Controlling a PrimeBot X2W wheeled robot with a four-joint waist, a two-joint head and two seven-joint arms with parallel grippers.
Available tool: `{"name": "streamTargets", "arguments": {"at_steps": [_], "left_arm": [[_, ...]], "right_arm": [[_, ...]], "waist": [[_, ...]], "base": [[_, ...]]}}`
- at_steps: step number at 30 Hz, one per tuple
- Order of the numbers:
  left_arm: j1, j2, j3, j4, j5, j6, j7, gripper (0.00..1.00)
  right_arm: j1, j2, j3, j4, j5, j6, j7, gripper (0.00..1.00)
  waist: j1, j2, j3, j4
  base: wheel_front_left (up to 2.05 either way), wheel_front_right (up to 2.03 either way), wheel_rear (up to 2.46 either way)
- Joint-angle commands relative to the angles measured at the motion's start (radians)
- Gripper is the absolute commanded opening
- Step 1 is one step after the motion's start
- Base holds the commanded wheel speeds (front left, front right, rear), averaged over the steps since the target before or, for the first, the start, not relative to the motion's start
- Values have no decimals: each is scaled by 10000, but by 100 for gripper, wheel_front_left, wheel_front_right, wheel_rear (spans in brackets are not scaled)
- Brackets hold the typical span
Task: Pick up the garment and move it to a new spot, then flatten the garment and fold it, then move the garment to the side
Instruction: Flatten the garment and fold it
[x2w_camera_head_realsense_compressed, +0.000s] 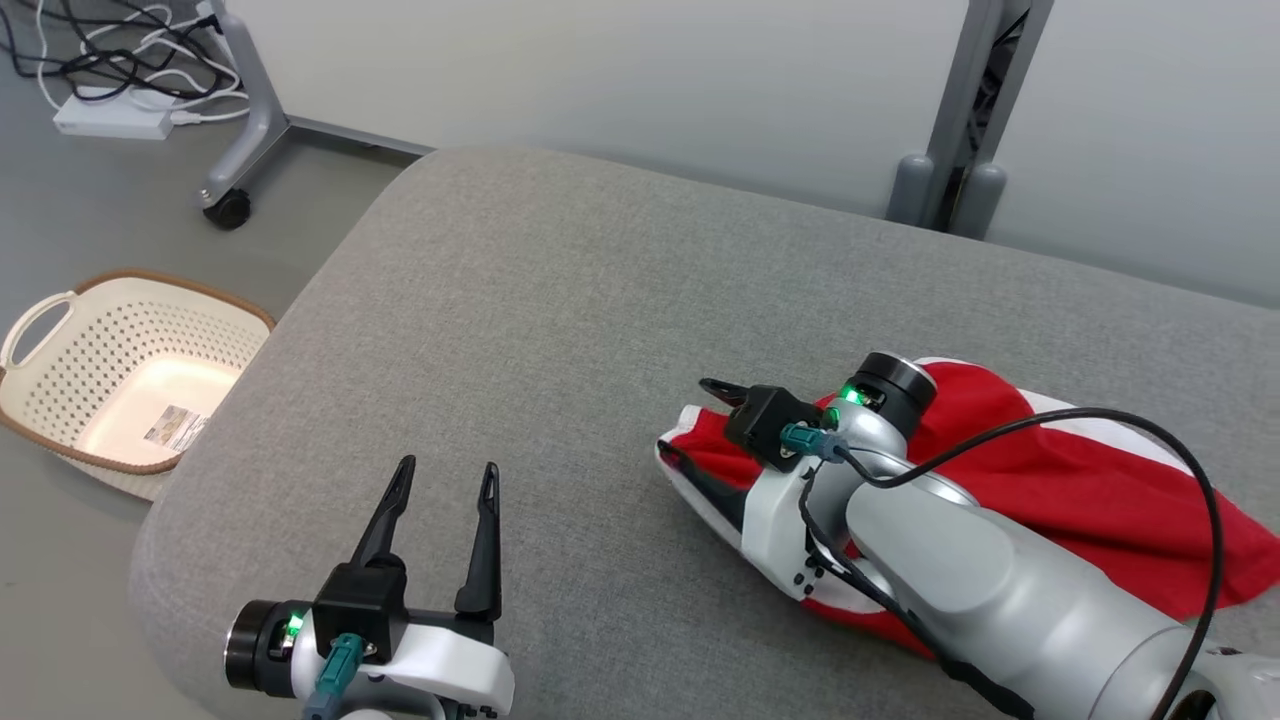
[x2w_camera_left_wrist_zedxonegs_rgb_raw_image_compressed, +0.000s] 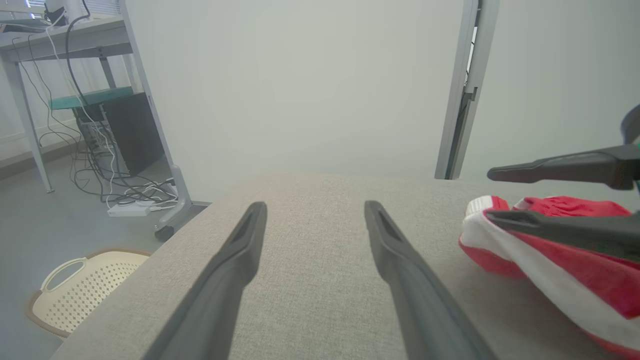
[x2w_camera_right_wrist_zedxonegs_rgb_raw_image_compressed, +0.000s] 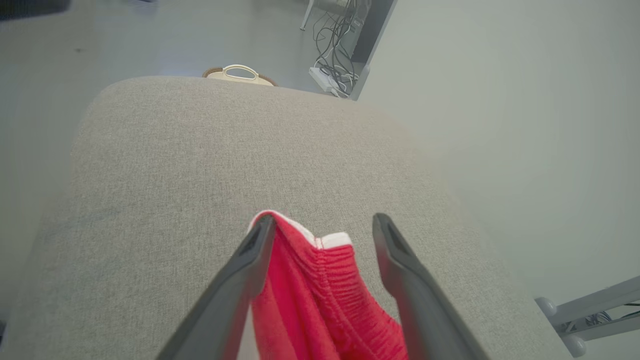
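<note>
The garment (x2w_camera_head_realsense_compressed: 1050, 480) is red with white trim and lies bunched on the right side of the grey cushioned surface (x2w_camera_head_realsense_compressed: 560, 320). My right gripper (x2w_camera_head_realsense_compressed: 712, 400) hovers at its left end, jaws open. In the right wrist view the garment's gathered red waistband (x2w_camera_right_wrist_zedxonegs_rgb_raw_image_compressed: 325, 295) lies between the spread fingers of that gripper (x2w_camera_right_wrist_zedxonegs_rgb_raw_image_compressed: 322, 221), leaning on the left one, not pinched. My left gripper (x2w_camera_head_realsense_compressed: 448, 468) stands open and holds nothing near the front left, well apart from the cloth. In the left wrist view this gripper (x2w_camera_left_wrist_zedxonegs_rgb_raw_image_compressed: 315, 206) points across bare cushion, with the garment (x2w_camera_left_wrist_zedxonegs_rgb_raw_image_compressed: 550, 270) and the right gripper (x2w_camera_left_wrist_zedxonegs_rgb_raw_image_compressed: 492, 195) at the right.
A cream perforated basket (x2w_camera_head_realsense_compressed: 100, 340) sits on the floor left of the cushion, also seen as the basket (x2w_camera_left_wrist_zedxonegs_rgb_raw_image_compressed: 75, 295) in the left wrist view. A wheeled grey stand leg (x2w_camera_head_realsense_compressed: 235, 150) and a power strip with cables (x2w_camera_head_realsense_compressed: 110, 120) lie beyond it. A grey post (x2w_camera_head_realsense_compressed: 960, 130) stands behind.
</note>
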Motion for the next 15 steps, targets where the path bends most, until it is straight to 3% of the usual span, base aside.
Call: {"name": "streamTargets", "arguments": {"at_steps": [1,7,11,15], "left_arm": [[0,43,90,19,107,-41,-30,100],[298,46,403,40,297,-153,-31,100],[396,46,621,47,401,-245,-31,100],[485,43,798,10,453,-259,-31,100]], "right_arm": [[53,45,91,-145,192,-7,-55,100],[157,50,285,-454,680,-7,579,100],[137,-36,292,-851,177,-7,1477,100],[-120,-356,289,-825,31,-7,1580,100]], "waist": [[0,0,-245,-267],[0,0,-821,-1076],[0,0,-1069,-1653],[0,0,-1239,-2089]], "base": [[0,0,0],[0,0,0],[0,0,0],[0,0,0]]}}
